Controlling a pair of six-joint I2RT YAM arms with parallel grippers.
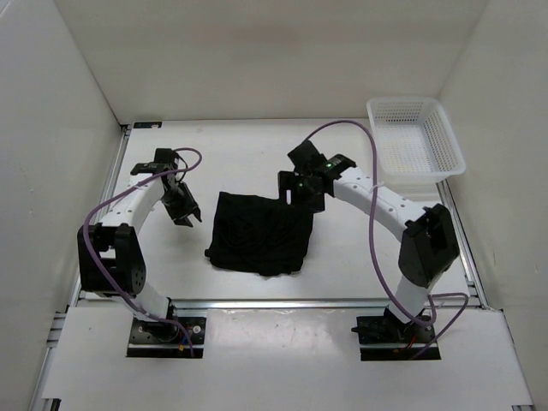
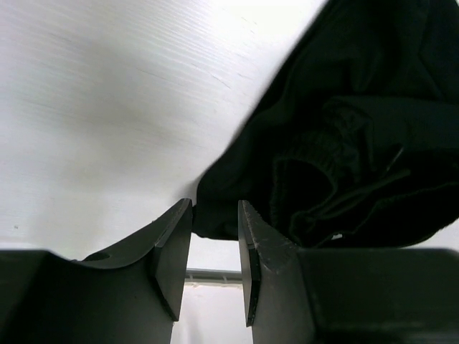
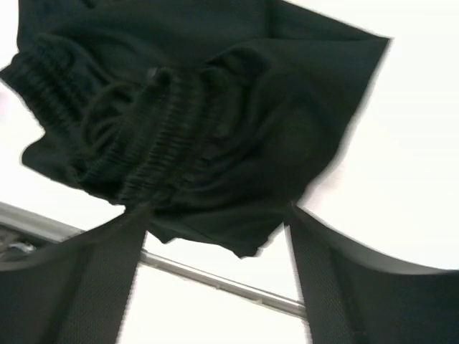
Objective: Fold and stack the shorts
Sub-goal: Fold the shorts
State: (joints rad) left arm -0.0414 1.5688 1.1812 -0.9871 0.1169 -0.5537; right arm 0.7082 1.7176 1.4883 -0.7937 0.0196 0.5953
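Loosely rumpled, soft black shorts [image 1: 261,235]

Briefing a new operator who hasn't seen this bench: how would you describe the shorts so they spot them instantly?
Look at the white table from above. Between the left tool and right tool lies a dark bundle, the shorts. Unlike those hard black tools and the white mesh basket at the far right corner, it is limp, crumpled black cloth with a ribbed waistband.

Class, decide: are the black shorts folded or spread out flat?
Folded: the shorts lie as a compact squarish bundle with layers overlapping, no separate legs showing.
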